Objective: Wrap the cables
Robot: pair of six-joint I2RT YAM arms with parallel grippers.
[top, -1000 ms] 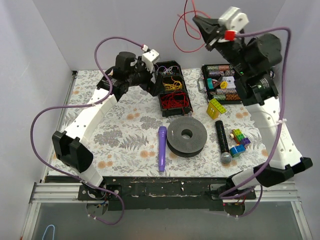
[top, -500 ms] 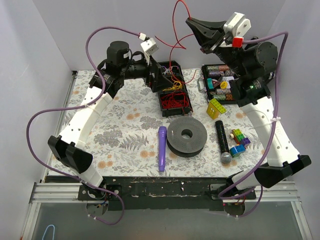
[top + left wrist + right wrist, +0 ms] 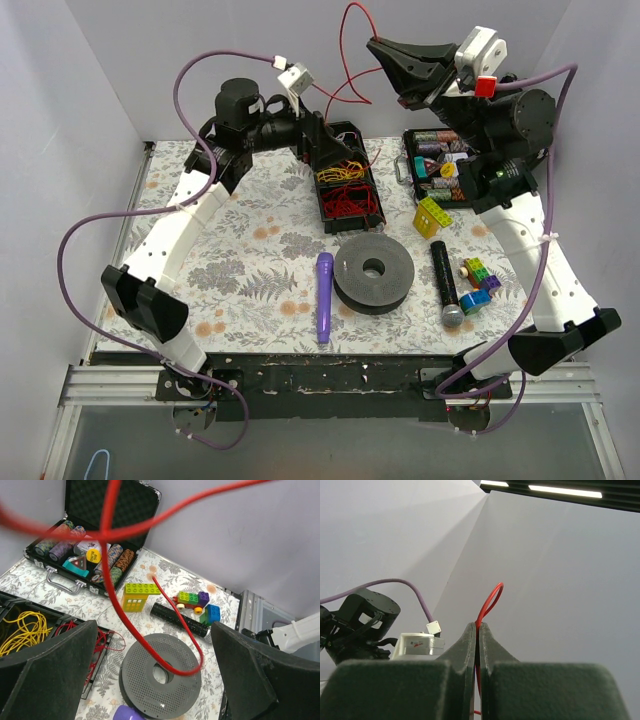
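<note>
My right gripper (image 3: 383,52) is raised high at the back, shut on a red cable (image 3: 342,45). In the right wrist view the fingertips (image 3: 477,626) pinch the cable, and a loop (image 3: 485,608) stands above them. The cable hangs down towards my left gripper (image 3: 325,150), which hovers over the black cable box (image 3: 321,205). In the left wrist view my left gripper (image 3: 154,625) is open and empty. The red cable (image 3: 139,639) dangles between its fingers without touching them. The box holds more red and yellow cables (image 3: 345,185).
A grey spool (image 3: 373,272) lies mid-table with a purple marker (image 3: 324,297) on its left and a black microphone (image 3: 445,282) on its right. A poker chip case (image 3: 408,168), a yellow brick (image 3: 432,215) and a brick car (image 3: 478,282) sit at the right.
My left gripper has swung right and risen over the cable box. My right gripper has barely moved, and the red cable still hangs by the left gripper.
</note>
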